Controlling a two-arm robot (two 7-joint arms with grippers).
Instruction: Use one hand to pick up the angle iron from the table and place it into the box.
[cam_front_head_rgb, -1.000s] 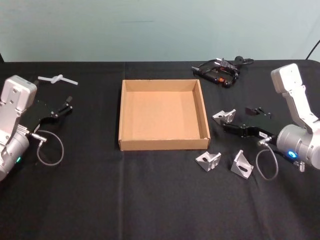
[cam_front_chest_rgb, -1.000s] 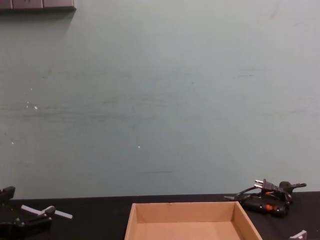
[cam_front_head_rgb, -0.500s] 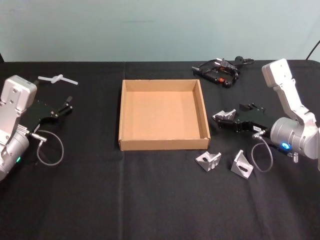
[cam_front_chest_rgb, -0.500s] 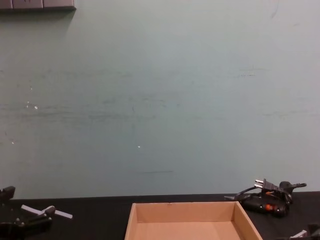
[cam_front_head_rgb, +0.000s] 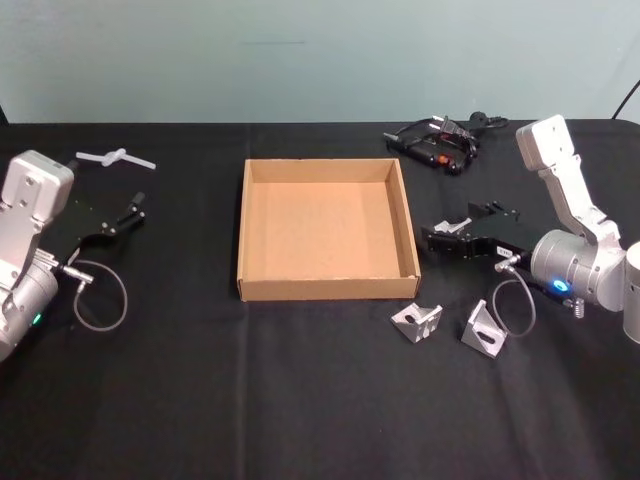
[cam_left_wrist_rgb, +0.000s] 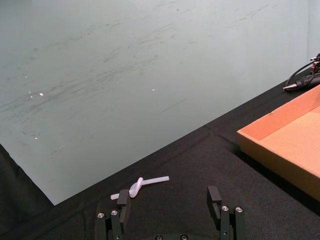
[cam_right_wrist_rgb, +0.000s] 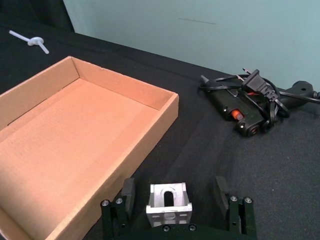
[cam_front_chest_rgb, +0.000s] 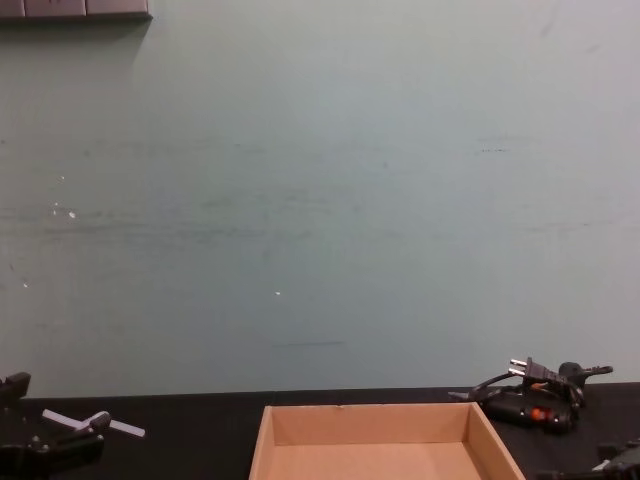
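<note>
Since a second ago the right gripper (cam_front_head_rgb: 432, 241) has advanced leftward toward the box (cam_front_head_rgb: 325, 288) and now straddles one angle iron (cam_right_wrist_rgb: 169, 204), its fingers (cam_right_wrist_rgb: 127, 192) spread wide with a gap either side; the left gripper (cam_left_wrist_rgb: 168, 196) is unmoved at the tabletop's (cam_front_head_rgb: 300, 400) left, fingers likewise wide. The straddled angle iron is a small silver-grey corner piece with a slotted face, standing on the tabletop just right of the box. Count: one box and three angle irons, the second angle iron (cam_front_head_rgb: 416, 322) and third angle iron (cam_front_head_rgb: 483, 328) lying near the box's front right corner.
</note>
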